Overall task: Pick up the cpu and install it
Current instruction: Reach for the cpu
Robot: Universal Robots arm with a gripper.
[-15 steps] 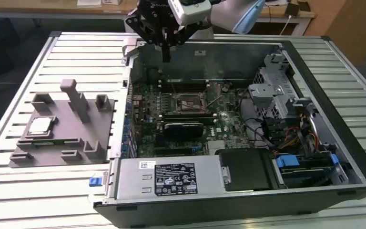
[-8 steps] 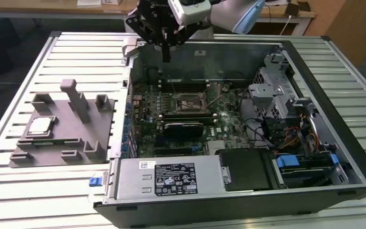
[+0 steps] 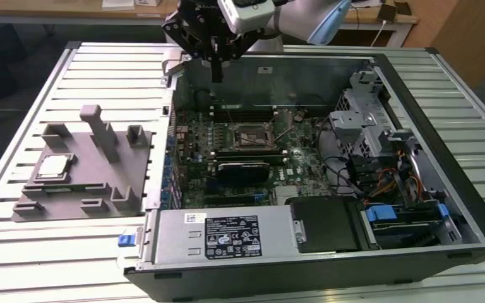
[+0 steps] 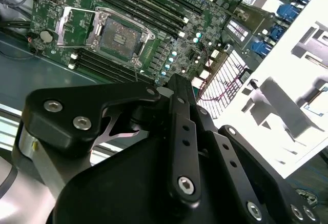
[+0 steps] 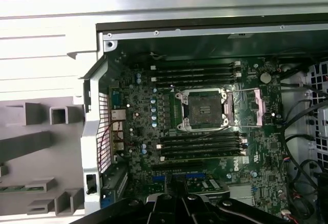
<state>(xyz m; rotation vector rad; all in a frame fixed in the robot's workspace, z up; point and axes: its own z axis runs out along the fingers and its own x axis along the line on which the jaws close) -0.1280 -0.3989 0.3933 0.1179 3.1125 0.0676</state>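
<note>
The cpu (image 3: 55,165), a small pale silvery square, lies flat on a grey holder (image 3: 83,189) on the table, at the exterior view's left of the open computer case. My gripper (image 3: 217,78) hangs over the case's far edge, well away from the cpu, fingers pressed together and holding nothing. Its black fingers (image 4: 177,88) point toward the motherboard. The empty CPU socket (image 3: 247,137) sits mid-board with its metal load plate (image 5: 259,106) swung open. Both wrist views show this socket (image 4: 115,32) (image 5: 202,108).
The open case (image 3: 444,183) holds a power supply (image 3: 225,237) along its near edge, and drive cages (image 3: 369,120) and cable bundles (image 3: 369,177) at the exterior view's right. Memory slots (image 5: 197,73) flank the socket. The case stands on a slatted metal table (image 3: 40,265). A wooden desk (image 3: 57,12) runs behind.
</note>
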